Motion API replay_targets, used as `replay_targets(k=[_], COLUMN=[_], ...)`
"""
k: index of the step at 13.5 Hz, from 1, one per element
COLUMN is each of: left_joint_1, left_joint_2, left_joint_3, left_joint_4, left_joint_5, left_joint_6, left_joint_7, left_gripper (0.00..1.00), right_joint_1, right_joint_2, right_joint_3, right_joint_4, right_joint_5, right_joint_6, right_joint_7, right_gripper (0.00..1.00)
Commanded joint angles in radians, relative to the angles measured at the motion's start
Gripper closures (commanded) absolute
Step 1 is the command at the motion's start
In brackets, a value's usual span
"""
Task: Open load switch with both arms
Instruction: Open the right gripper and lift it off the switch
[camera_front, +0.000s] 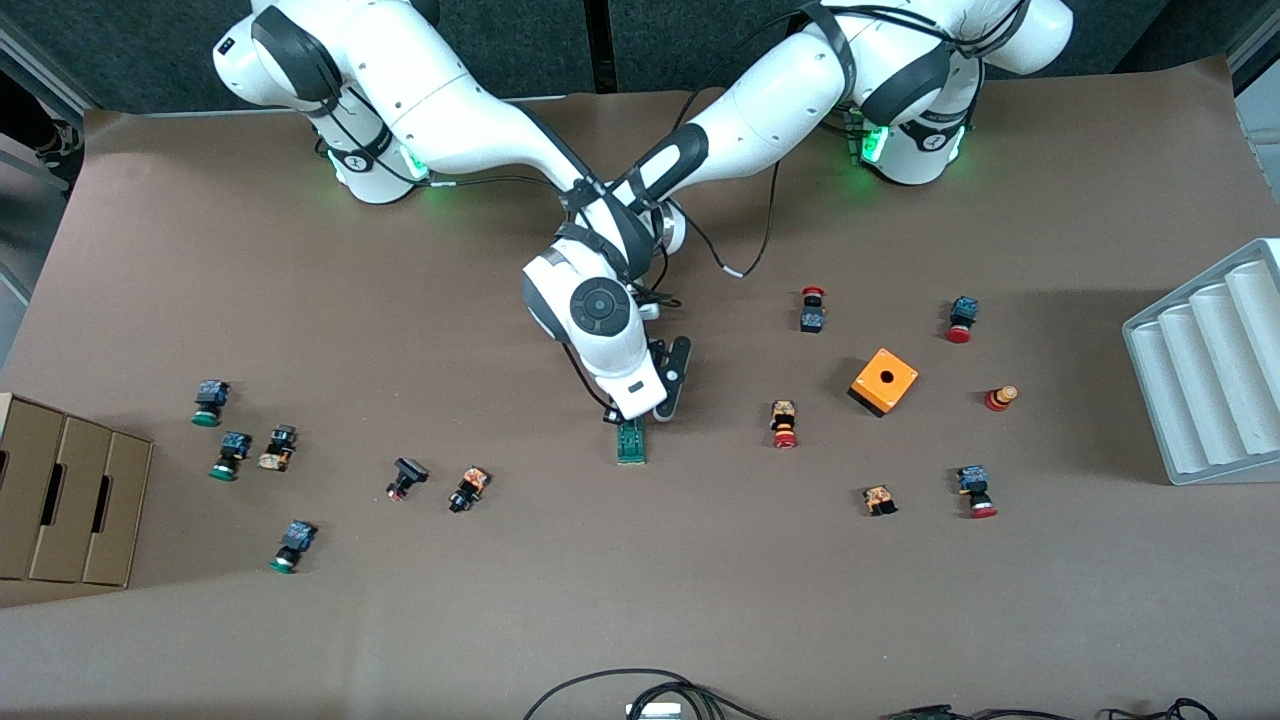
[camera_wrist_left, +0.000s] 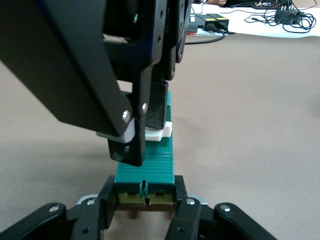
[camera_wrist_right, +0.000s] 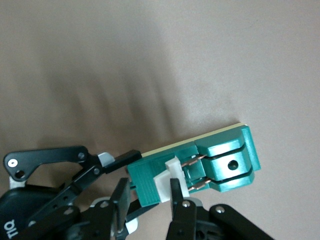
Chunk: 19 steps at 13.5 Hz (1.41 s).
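Left end effector (camera_wrist_left: 145, 197) is clamped shut on the base end of the load switch (camera_front: 631, 441), one finger on each long side. Right end effector (camera_wrist_right: 148, 192) is part open just above the white sliding piece (camera_wrist_right: 165, 179) partway along the same block, so only the left has hold of it.

Load switch sits on the brown worktop (camera_front: 640, 600) about midway between the two arms' ends, directly under the crossed wrists. Long axis runs toward and away from the front camera; the free end points at the front camera, the gripped end lies under the end effectors.

Looks: narrow dark-green rectangular block, ribbed top face, pale strip along the bottom edge. In the right wrist view the free end is a stepped green head with a round hole, and two copper-coloured pins bridge a gap between head and body, just beside the white slider. In the left wrist view the block lies flat on the worktop, white slider sitting on top near the right end effector's fingers.

Orange cube box (camera_front: 884, 381) sits well apart, toward the left arm's end; small push buttons scattered to both sides
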Motion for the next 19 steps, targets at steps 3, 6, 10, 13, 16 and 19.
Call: replay_targets(k=[3,6,10,13,16,19], left_joint_1=[0.002,0.003,0.002,0.002,0.002,0.002], left_joint_2=[-0.016,-0.016,-0.015,-0.015,-0.016,-0.016], left_joint_3=[0.010,0.010,0.010,0.010,0.010,0.010], left_joint_4=[-0.027,-0.027,-0.027,-0.027,-0.027,-0.027], left_joint_5=[0.005,0.005,0.005,0.005,0.005,0.005], left_joint_6=[0.008,0.008,0.008,0.008,0.008,0.008], left_joint_7=[-0.031,-0.031,-0.031,-0.031,-0.031,-0.031], left_gripper=[0.75,0.75,0.75,0.75,0.75,0.75], right_joint_1=[0.003,0.003,-0.007,-0.018,-0.089,-0.165], right_joint_2=[0.024,0.024,-0.030,-0.128,-0.235,-0.326], right_joint_3=[0.000,0.000,-0.002,-0.014,-0.016,-0.017], right_joint_4=[-0.004,-0.004,-0.002,0.007,0.014,0.014], right_joint_5=[0.004,0.004,0.004,0.004,0.004,-0.004], right_joint_6=[0.042,0.042,0.009,-0.100,-0.183,-0.224], right_joint_7=[0.011,0.012,0.000,0.005,0.005,0.008], right_gripper=[0.59,0.59,0.52,0.00,0.00,0.00])
